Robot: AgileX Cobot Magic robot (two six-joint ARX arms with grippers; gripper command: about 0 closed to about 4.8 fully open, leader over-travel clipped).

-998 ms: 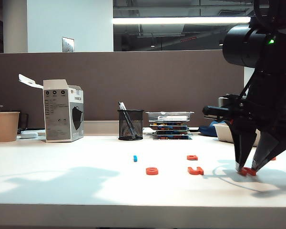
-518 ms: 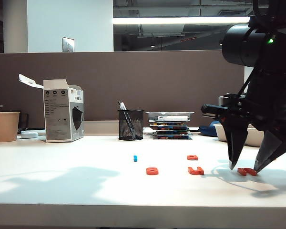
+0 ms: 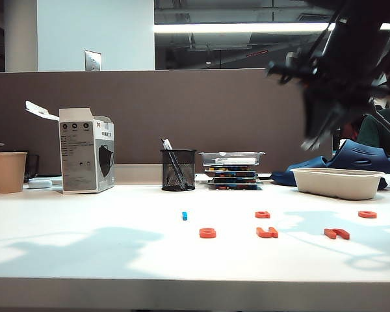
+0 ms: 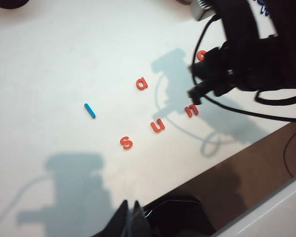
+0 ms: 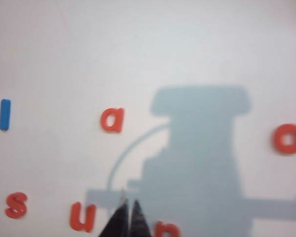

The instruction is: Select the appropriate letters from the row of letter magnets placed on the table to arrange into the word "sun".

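Note:
Three orange-red letters lie in a line on the white table (image 3: 91,247): the s (image 3: 207,233), the u (image 3: 267,232) and the n (image 3: 337,233). The right wrist view looks down on them as s (image 5: 16,205), u (image 5: 82,216) and n (image 5: 166,229). My right gripper (image 5: 127,202) is shut and empty, hanging well above the gap between u and n. In the exterior view it is a blurred dark shape (image 3: 310,143) raised at the upper right. My left gripper (image 4: 129,205) is shut and empty near the table's front edge, apart from the letters.
An orange a (image 3: 262,214), an orange o (image 3: 367,214) and a small blue piece (image 3: 184,216) lie behind the line. Further back stand a mesh pen cup (image 3: 178,170), a white box (image 3: 86,151), a paper cup (image 3: 8,171), stacked trays (image 3: 232,170) and a white dish (image 3: 338,182).
My right gripper opened and let go of the n, which now lies right of the u. It then rose high above the table and shut. The left arm stayed still.

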